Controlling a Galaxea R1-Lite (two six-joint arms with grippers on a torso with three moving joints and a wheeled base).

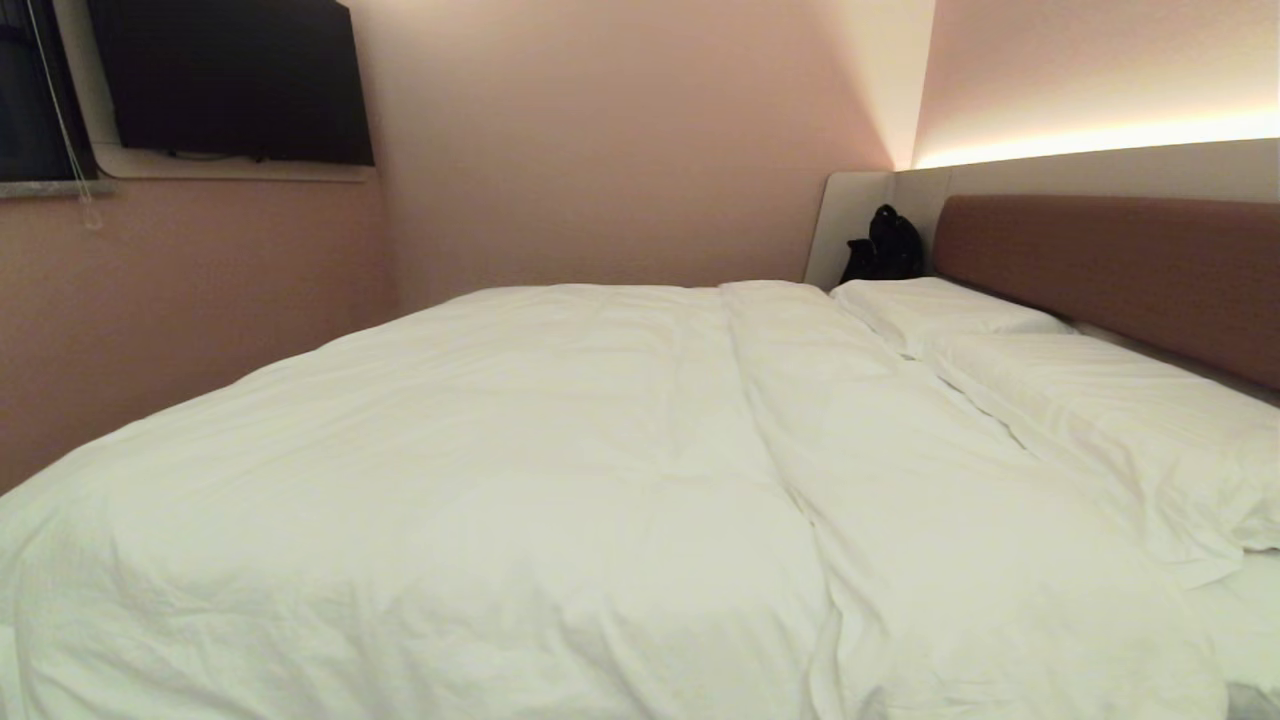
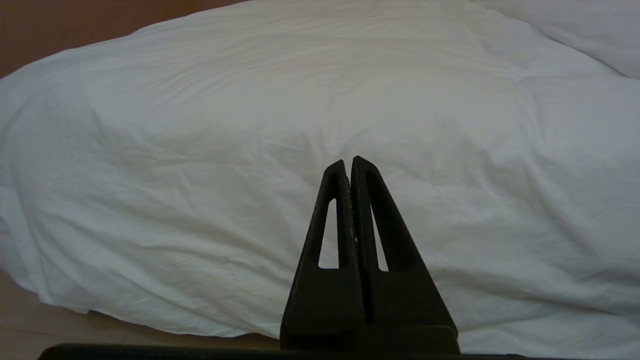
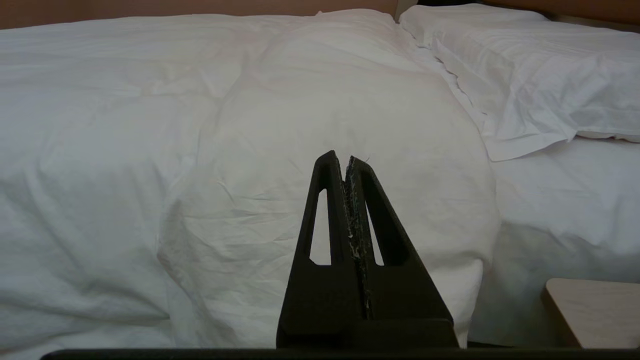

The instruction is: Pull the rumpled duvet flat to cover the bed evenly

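The puffy white duvet [image 1: 520,460] lies spread over the bed, creased, with a folded band [image 1: 900,520] running along its pillow-side edge. The bed's mauve headboard [image 1: 1120,270] stands at the right. Neither arm shows in the head view. In the left wrist view my left gripper [image 2: 349,161] is shut and empty, held off the duvet's hanging side [image 2: 250,200]. In the right wrist view my right gripper [image 3: 341,159] is shut and empty too, facing the folded band of the duvet [image 3: 340,100]. The mattress sheet [image 3: 565,200] shows beside that band.
Two flat white pillows [image 1: 1090,400] lie along the headboard. A black bag [image 1: 885,245] sits in the far corner. A dark TV [image 1: 230,80] hangs on the left wall. A wooden side table corner [image 3: 595,310] stands by the bed. Wood floor [image 2: 30,320] shows under the duvet's edge.
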